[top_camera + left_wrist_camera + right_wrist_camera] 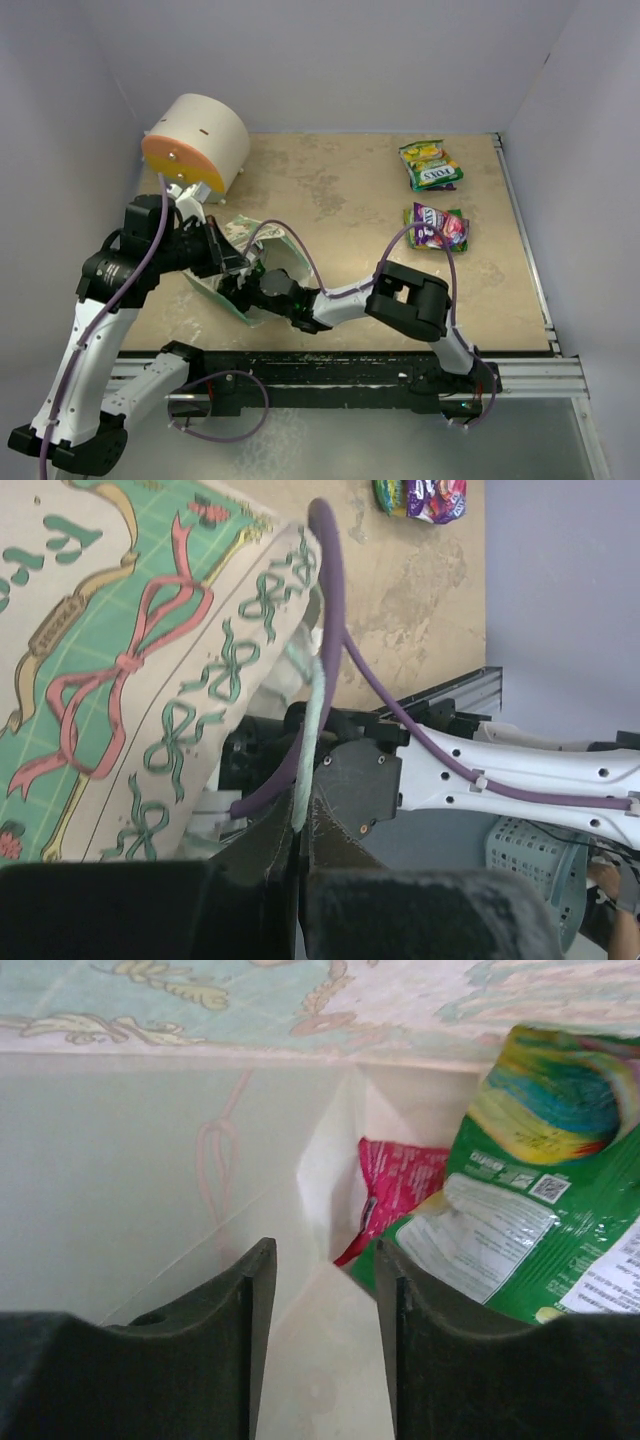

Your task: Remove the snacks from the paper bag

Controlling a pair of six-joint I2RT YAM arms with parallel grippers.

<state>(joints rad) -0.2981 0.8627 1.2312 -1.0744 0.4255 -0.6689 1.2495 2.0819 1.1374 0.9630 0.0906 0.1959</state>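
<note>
The green paper bag [262, 240] lies on its side at the table's near left, its printed panel [150, 680] filling the upper left of the left wrist view. My left gripper [298, 825] is shut on the bag's pale green rim and holds the mouth up. My right gripper [322, 1260] is inside the bag, open, with only the pale paper floor between its fingers. Just beyond its right finger lie a green-white snack packet [520, 1220] and a smaller pink one [395, 1195]. Out on the table at the far right are a FOX'S packet [430, 165] and a purple packet [437, 227].
A big cream cylinder with an orange face [197, 140] stands at the back left, close behind the left arm. The right arm [400, 300] stretches leftward across the table's near edge into the bag. Walls close in the table on three sides.
</note>
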